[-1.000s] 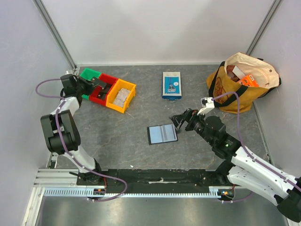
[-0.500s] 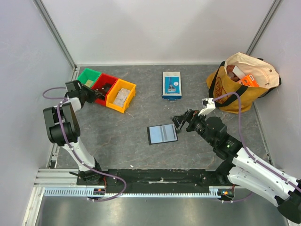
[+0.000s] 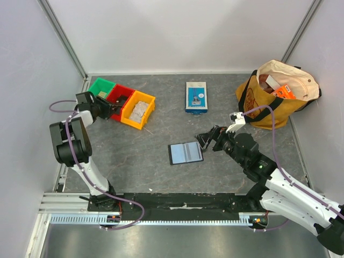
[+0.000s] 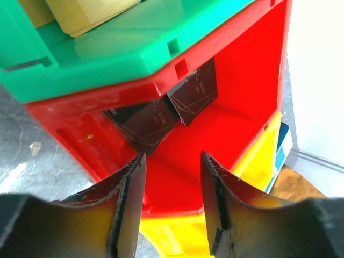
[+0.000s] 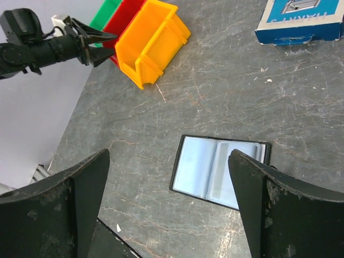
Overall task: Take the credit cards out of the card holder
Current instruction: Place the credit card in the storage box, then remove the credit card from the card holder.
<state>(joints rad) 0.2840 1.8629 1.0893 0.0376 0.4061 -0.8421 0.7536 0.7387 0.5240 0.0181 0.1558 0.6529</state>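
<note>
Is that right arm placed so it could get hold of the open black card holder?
Probably yes. The right gripper hovers open by the right edge of the card holder, which lies flat and open, with nothing between them.

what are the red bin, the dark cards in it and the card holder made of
The red bin looks like glossy moulded plastic: smooth walls with sheen. The dark cards seem thin stiff plastic, flat with printed lines. The card holder has a black rim, perhaps leather or imitation, and shiny pockets, likely clear film.
</note>
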